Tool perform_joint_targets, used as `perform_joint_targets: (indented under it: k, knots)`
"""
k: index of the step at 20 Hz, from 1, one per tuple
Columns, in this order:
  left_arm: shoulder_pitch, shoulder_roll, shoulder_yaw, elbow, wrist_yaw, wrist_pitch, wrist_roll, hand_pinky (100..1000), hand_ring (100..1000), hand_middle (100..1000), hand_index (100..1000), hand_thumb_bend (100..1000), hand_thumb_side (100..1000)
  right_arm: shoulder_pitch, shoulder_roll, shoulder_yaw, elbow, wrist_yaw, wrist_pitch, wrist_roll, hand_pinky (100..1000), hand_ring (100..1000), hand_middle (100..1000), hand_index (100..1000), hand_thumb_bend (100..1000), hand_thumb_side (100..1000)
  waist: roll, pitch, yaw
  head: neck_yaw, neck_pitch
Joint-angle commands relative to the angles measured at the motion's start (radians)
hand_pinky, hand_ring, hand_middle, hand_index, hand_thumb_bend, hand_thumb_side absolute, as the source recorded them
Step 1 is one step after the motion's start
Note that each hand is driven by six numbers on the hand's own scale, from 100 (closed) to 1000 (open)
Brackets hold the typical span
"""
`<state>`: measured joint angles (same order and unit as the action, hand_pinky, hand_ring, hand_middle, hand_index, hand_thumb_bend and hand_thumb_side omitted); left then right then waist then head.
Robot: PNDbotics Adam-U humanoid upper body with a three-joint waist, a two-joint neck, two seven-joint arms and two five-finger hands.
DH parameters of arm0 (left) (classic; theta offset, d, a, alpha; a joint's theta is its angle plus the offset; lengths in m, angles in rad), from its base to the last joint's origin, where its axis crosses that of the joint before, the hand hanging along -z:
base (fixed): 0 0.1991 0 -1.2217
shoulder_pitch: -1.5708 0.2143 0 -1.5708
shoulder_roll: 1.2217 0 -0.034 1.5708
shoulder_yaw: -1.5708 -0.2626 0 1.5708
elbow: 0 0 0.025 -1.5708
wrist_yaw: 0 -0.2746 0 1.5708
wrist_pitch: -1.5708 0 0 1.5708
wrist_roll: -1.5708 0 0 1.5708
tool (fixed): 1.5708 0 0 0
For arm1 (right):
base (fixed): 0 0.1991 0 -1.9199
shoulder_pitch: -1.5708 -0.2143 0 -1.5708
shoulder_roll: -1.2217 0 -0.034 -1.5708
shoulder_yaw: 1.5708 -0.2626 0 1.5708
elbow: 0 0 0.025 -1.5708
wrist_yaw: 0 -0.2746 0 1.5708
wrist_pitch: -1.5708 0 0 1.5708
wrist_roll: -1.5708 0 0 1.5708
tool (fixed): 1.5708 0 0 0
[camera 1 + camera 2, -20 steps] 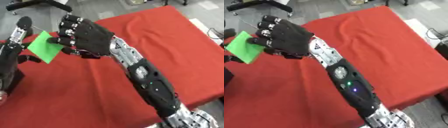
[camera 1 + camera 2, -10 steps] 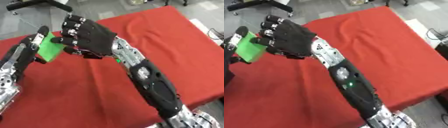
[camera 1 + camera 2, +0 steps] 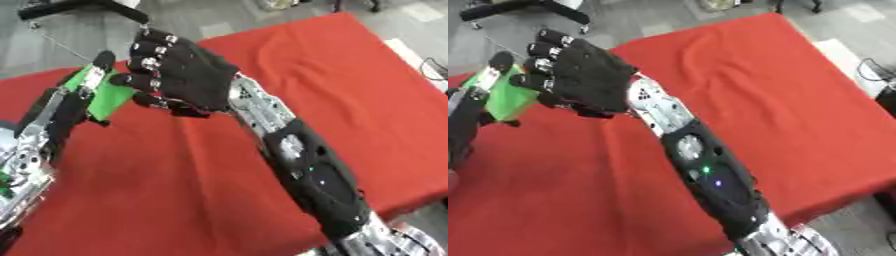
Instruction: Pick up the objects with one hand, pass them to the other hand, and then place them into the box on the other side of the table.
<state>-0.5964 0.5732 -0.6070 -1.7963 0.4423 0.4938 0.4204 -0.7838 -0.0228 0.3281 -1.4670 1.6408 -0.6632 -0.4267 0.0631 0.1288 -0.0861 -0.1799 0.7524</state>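
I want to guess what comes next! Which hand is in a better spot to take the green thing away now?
Probably the left hand: its fingers already lie along the green object, on the robot's left side. The right hand, reaching across the red table, also touches the object, so who holds it is unclear.

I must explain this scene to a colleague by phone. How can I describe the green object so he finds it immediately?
Start at the red table and look to its left part, where the two black hands meet. The green object is a flat, bright piece between the left hand and right hand, the only green thing among black parts.
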Motion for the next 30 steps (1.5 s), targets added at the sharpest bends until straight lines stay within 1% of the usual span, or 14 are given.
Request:
perform_joint_targets:
  k: [1, 4, 6, 7, 8, 11, 13, 14, 18, 22, 23, 24, 27, 30]
  knots:
    - [-0.018, 0.011, -0.002, -0.033, 0.012, -0.014, -0.022, 542, 872, 937, 934, 525, 900, -0.026, 0.003, 0.000, -0.016, 0.002, 0.005, -0.004, 666, 594, 329, 377, 240, 100, -0.007, -0.004, 0.000, 0.000, -0.010]
    - [-0.014, 0.011, -0.005, -0.036, 0.017, -0.031, -0.056, 514, 821, 881, 901, 402, 830, -0.026, 0.003, 0.000, -0.016, 0.002, 0.005, -0.004, 665, 594, 329, 377, 238, 100, -0.007, -0.004, -0.001, -0.002, -0.009]
    - [-0.012, 0.011, -0.003, -0.035, 0.018, -0.045, -0.075, 479, 759, 789, 833, 233, 742, -0.026, 0.003, 0.000, -0.016, 0.003, 0.005, -0.004, 664, 594, 330, 377, 237, 100, -0.007, -0.004, 0.000, -0.004, -0.008]
    - [-0.011, 0.011, -0.002, -0.034, 0.020, -0.052, -0.079, 476, 752, 780, 827, 213, 732, -0.026, 0.002, 0.000, -0.016, 0.003, 0.004, -0.004, 664, 594, 330, 377, 237, 100, -0.007, -0.003, 0.000, -0.005, -0.007]
    - [-0.010, 0.011, -0.001, -0.033, 0.023, -0.058, -0.080, 441, 668, 679, 749, 100, 618, -0.025, 0.002, 0.000, -0.016, 0.003, 0.004, -0.003, 663, 594, 330, 377, 236, 100, -0.007, -0.003, 0.001, -0.006, -0.007]
    - [-0.005, 0.012, 0.005, -0.036, 0.041, -0.070, -0.065, 394, 552, 536, 646, 100, 503, -0.024, 0.002, -0.002, -0.015, 0.002, 0.004, -0.002, 662, 594, 329, 377, 232, 100, -0.008, -0.004, 0.003, -0.006, -0.004]
    - [-0.001, 0.015, 0.006, -0.042, 0.054, -0.073, -0.051, 367, 501, 475, 589, 100, 447, -0.023, 0.001, -0.002, -0.015, 0.001, 0.003, -0.001, 662, 595, 329, 378, 231, 100, -0.008, -0.004, 0.004, -0.005, -0.002]
    - [0.002, 0.017, 0.008, -0.046, 0.059, -0.073, -0.043, 341, 459, 417, 532, 100, 404, -0.023, 0.001, -0.003, -0.015, 0.001, 0.003, -0.001, 661, 595, 329, 378, 229, 100, -0.008, -0.004, 0.005, -0.004, -0.001]
    - [0.020, 0.028, 0.022, -0.077, 0.085, -0.071, 0.016, 285, 337, 261, 389, 100, 362, -0.019, -0.001, -0.006, -0.012, -0.003, 0.000, 0.000, 658, 596, 312, 379, 210, 100, -0.007, -0.005, 0.010, 0.020, 0.011]
    - [0.042, 0.053, 0.039, -0.150, 0.136, -0.055, 0.095, 278, 322, 243, 372, 100, 364, -0.015, -0.004, -0.011, -0.011, -0.008, -0.001, -0.002, 659, 598, 313, 379, 198, 100, -0.006, -0.006, 0.014, 0.045, 0.017]
    - [0.056, 0.065, 0.050, -0.175, 0.148, -0.054, 0.114, 287, 315, 234, 363, 100, 370, -0.011, -0.006, -0.014, -0.011, -0.013, 0.001, -0.005, 653, 593, 329, 396, 115, 100, -0.004, -0.006, 0.019, 0.063, 0.017]
    - [0.074, 0.078, 0.061, -0.190, 0.158, -0.061, 0.131, 287, 314, 233, 362, 100, 369, -0.007, -0.008, -0.017, -0.011, -0.021, 0.003, -0.010, 654, 591, 331, 403, 100, 100, -0.002, -0.008, 0.022, 0.078, 0.018]
    - [0.123, 0.102, 0.078, -0.202, 0.168, -0.091, 0.154, 283, 315, 233, 362, 100, 365, 0.001, -0.014, -0.024, -0.011, -0.040, 0.003, -0.021, 657, 586, 347, 451, 113, 100, 0.000, -0.012, 0.028, 0.103, 0.018]
    - [0.183, 0.112, 0.092, -0.203, 0.159, -0.115, 0.164, 285, 315, 232, 362, 100, 363, 0.007, -0.019, -0.032, -0.015, -0.053, 0.011, -0.033, 658, 581, 372, 492, 132, 100, 0.001, -0.016, 0.037, 0.105, 0.018]
